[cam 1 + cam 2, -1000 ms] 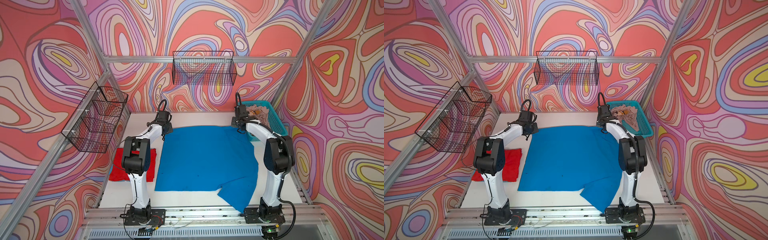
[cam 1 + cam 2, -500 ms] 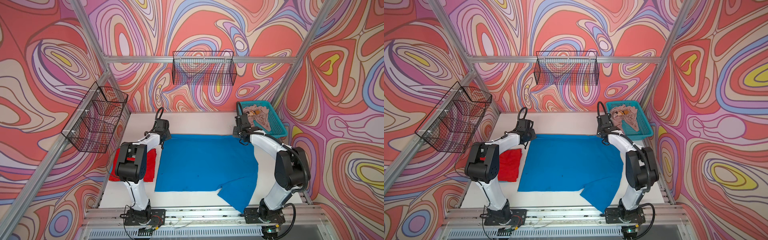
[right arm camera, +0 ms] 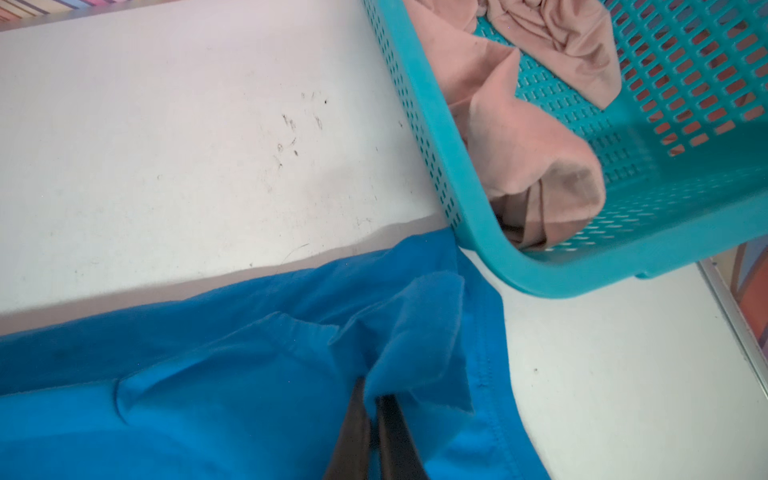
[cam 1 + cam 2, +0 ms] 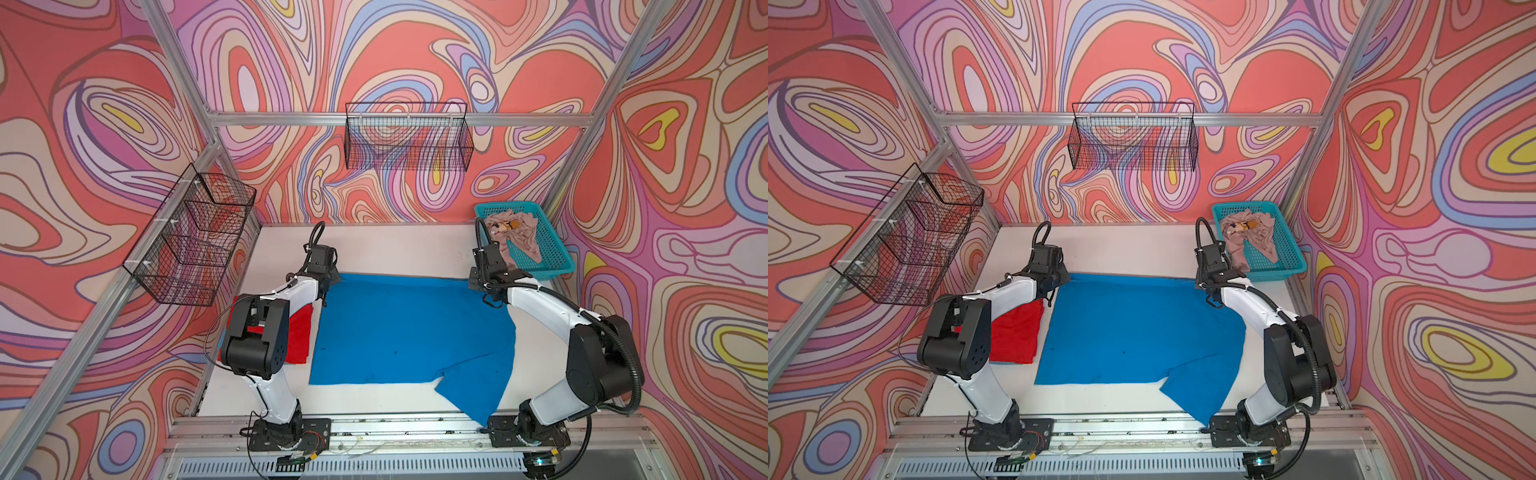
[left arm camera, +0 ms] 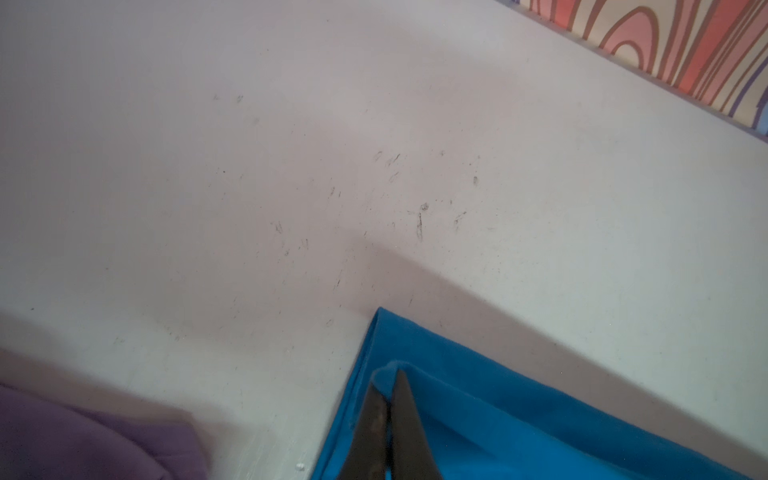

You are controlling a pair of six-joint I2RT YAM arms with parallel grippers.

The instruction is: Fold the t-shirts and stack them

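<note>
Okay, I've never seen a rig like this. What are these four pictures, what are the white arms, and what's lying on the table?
Two white robot arms stand at a table. Two pictures look down from overhead; the other two come from a camera on each arm's wrist. A blue t-shirt lies spread out, a red t-shirt sits folded beside it, and a beige-pink t-shirt lies crumpled in a turquoise basket. The left fingers and the right fingers are each shut on the far edge of the blue t-shirt.
</note>
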